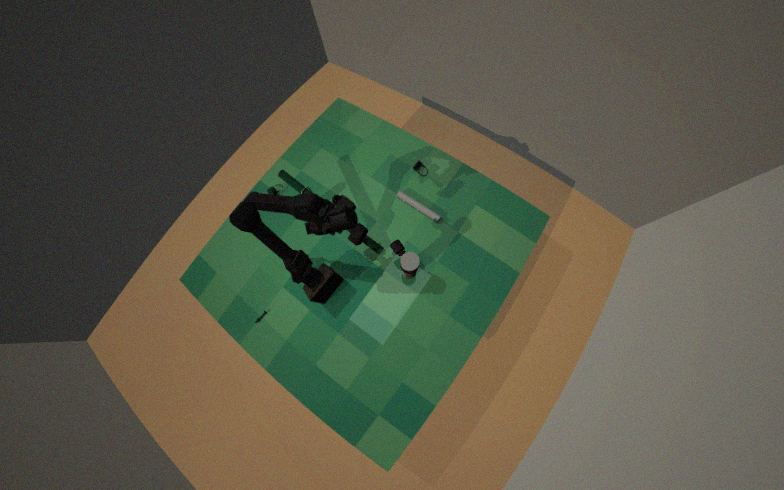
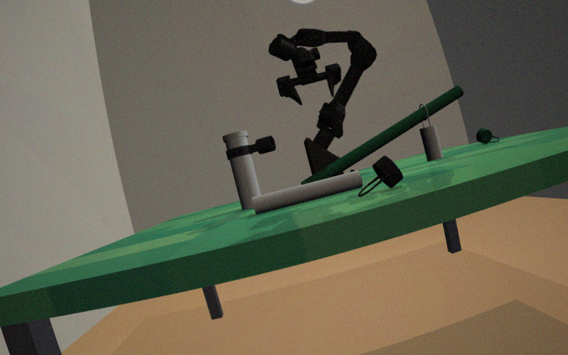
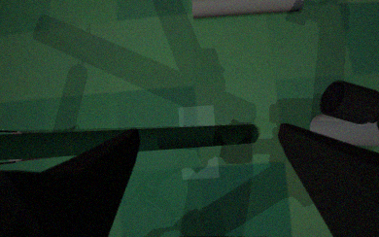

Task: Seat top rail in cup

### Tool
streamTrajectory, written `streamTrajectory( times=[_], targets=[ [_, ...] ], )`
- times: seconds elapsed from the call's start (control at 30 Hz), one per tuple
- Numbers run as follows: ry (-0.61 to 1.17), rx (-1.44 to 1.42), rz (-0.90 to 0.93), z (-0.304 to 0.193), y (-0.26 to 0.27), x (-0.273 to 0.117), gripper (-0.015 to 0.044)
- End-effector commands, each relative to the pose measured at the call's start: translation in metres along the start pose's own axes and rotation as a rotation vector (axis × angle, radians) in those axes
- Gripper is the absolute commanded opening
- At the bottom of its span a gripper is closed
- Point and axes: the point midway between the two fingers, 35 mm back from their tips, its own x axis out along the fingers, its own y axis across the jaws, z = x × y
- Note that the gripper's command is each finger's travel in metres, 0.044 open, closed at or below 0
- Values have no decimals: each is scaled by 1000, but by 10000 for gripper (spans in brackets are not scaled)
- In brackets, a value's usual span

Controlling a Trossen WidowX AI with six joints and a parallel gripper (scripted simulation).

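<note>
Gripper [image 1: 338, 231] [image 2: 316, 99] [image 3: 208, 132]: spread wide, with nothing between the fingertips. Pointing downward above the worktop [image 1: 346, 369] [image 2: 335, 234], over the rail [image 1: 290, 179] [image 2: 377, 140] [image 3: 194, 137] and apart from it.

Rail: sloping through the loop [image 2: 424, 114] above the short post [image 2: 431, 143]. High end toward the worktop's upper-left edge in the top view; cut end low, down at the worktop and outside the cup [image 1: 397, 246] [image 2: 266, 144] [image 3: 335, 97]. Not seated.

Cup: held out sideways from the band [image 2: 239, 151], on the rail side of the big post [image 1: 409, 262] [image 2: 243, 180] [image 3: 345, 130]. Band wrapped around the post, high up, just below the post cap [image 2: 235, 135].

Grey pipe [image 1: 418, 206] [image 2: 307, 191] [image 3: 248, 7]: lying flat between the big post and the worktop's upper-right edge in the top view. Black cap [image 1: 418, 166] [image 2: 387, 171], with wire loop: lying near that same edge, beyond the pipe. Green cap [image 2: 483, 135], also looped: lying past the short post, near the upper-left edge. Small dark part [image 1: 261, 316]: lying near the lower-left edge; too small to identify.
</note>
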Motion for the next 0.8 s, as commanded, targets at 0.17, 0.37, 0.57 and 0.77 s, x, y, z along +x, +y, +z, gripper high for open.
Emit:
streamTrajectory(
  times=[0.17, 0.37, 0.57, 0.77],
  targets=[
    [22, -196, -19, 4, -11, 3, 440],
    [68, -744, -91, 11, -78, 15, 440],
    [154, -1264, -141, 10, -142, 29, 440],
    [157, -1280, -142, 10, -144, 30, 440]
  ],
)
